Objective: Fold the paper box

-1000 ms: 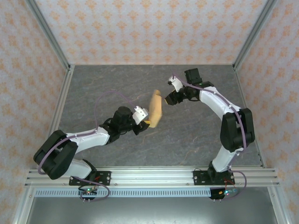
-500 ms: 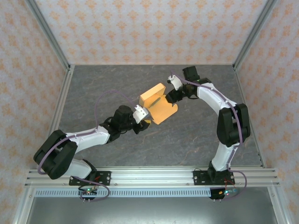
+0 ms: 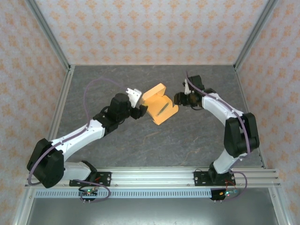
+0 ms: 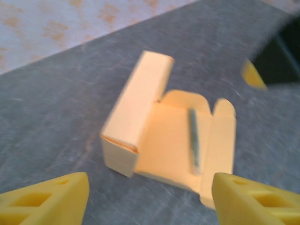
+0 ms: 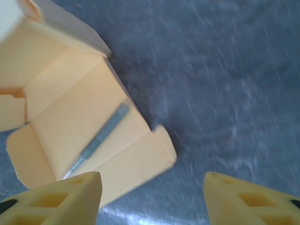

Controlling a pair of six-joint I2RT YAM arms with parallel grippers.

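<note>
The orange-yellow paper box [image 3: 159, 104] lies on the dark table, partly folded. One side stands up as a closed rectangular section [image 4: 133, 117], while the other panel lies flat and open with rounded tabs [image 5: 161, 140]. A thin grey-blue strip [image 4: 193, 140] runs along the flat panel. My left gripper [image 3: 139, 104] sits just left of the box, open, with nothing between its yellow fingers [image 4: 51, 197]. My right gripper [image 3: 180, 99] hovers just right of the box, open and holding nothing; its fingers [image 5: 248, 199] are clear of the flat panel's corner.
The dark stone-pattern table [image 3: 197, 136] is bounded by aluminium rails and patterned walls [image 3: 150, 28]. The arm bases are bolted to the front rail [image 3: 150, 176].
The box was held up between both grippers; now it lies on the table with both grippers off it. The left gripper drew back left and away, the right one to the right.
</note>
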